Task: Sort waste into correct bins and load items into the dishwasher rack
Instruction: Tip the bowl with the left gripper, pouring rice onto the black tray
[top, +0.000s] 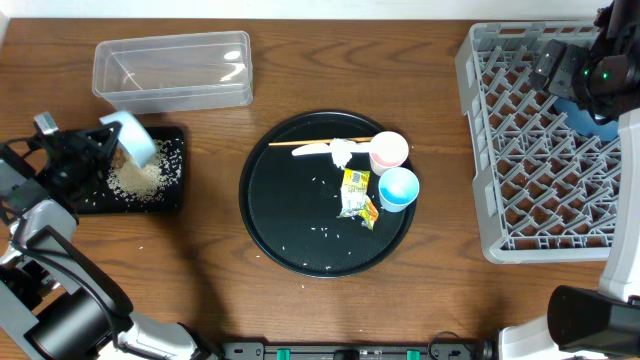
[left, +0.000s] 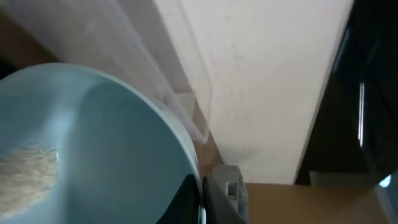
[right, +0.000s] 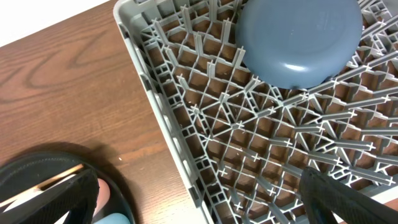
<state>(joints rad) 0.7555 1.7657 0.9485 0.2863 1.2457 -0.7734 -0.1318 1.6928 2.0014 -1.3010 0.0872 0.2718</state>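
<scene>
Two bowls on my screens: one tipped over a bin, one face down in the rack.

Left of the round black tray (top: 262, 215), my left gripper (top: 97, 150) is clamped on the rim of the light-blue bowl (top: 135, 138). The bowl is tilted over the shallow black rectangular tray (top: 172, 195), where a rice pile (top: 135, 178) lies, and a patch of rice (left: 25, 174) sits inside the bowl. The clear tub (top: 172, 70) stands up-left of the round tray. On the round tray's right half, the pink cup (top: 389, 152) is just beside the light-blue cup (top: 398, 188). The wrapper (top: 356, 195), the tissue (top: 340, 153) and a wooden stick (top: 315, 143) lie near them, with stray grains (top: 322, 231) scattered about. Right of the round tray, the grey rack (top: 545, 215) holds the dark-blue bowl (right: 298, 37) upside down. My right gripper (top: 580, 75) hangs over the rack, fingers spread wide and holding nothing.
</scene>
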